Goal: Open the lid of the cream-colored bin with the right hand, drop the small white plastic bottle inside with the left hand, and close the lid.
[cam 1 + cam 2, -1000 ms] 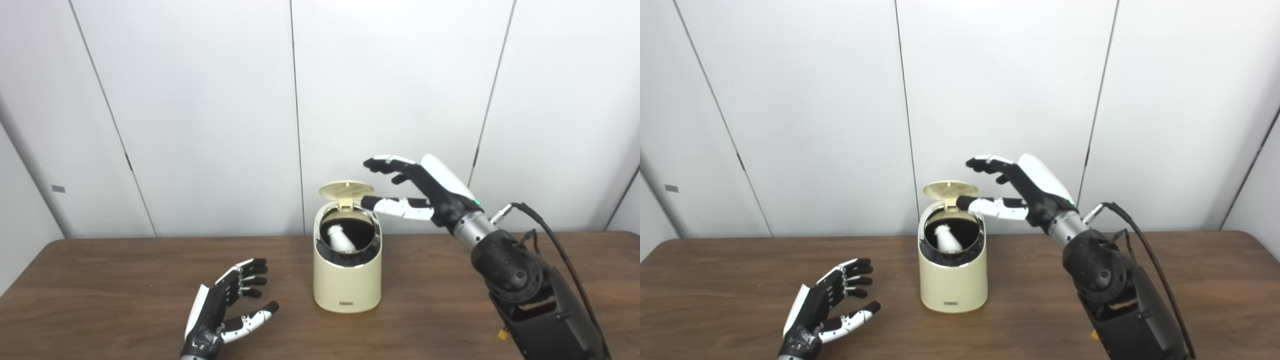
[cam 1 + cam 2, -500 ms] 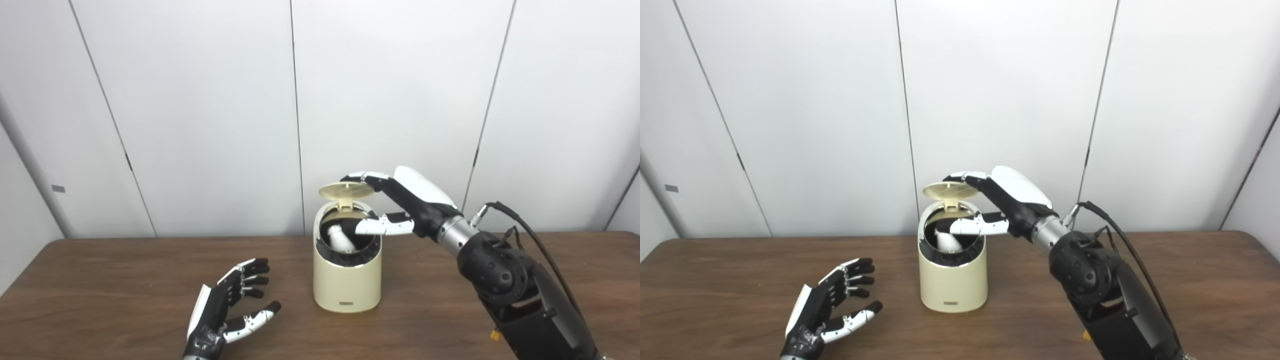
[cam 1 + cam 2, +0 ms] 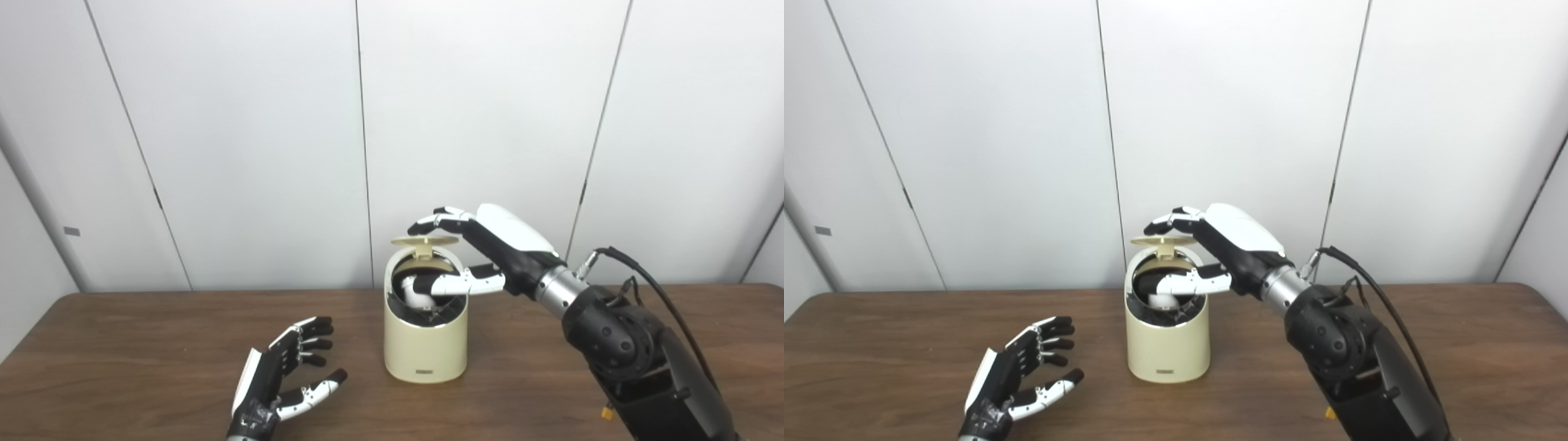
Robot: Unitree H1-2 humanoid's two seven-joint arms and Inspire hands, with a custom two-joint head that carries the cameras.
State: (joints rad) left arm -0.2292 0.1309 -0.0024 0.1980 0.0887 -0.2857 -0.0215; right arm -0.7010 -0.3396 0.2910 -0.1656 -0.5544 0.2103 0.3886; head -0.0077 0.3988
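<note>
The cream-colored bin (image 3: pixel 425 346) stands at the middle of the table. Its lid (image 3: pixel 425 241) is hinged at the back and tilted partway down over the mouth. My right hand (image 3: pixel 484 254) reaches over the bin from the right, fingers close together; its fingertips (image 3: pixel 429 220) rest on top of the lid and its thumb lies across the opening. The small white plastic bottle (image 3: pixel 414 295) lies inside the bin, partly hidden by the thumb. My left hand (image 3: pixel 285 380) rests open on the table to the bin's left, palm toward the bin, holding nothing.
The brown wooden table (image 3: pixel 122 343) runs across the whole view, backed by white wall panels (image 3: pixel 245 122). A black cable (image 3: pixel 643 288) loops from my right forearm.
My right hand has come down and leftward from above the bin onto the lid, and the lid has tipped from nearly upright to partway down. My left hand has barely shifted.
</note>
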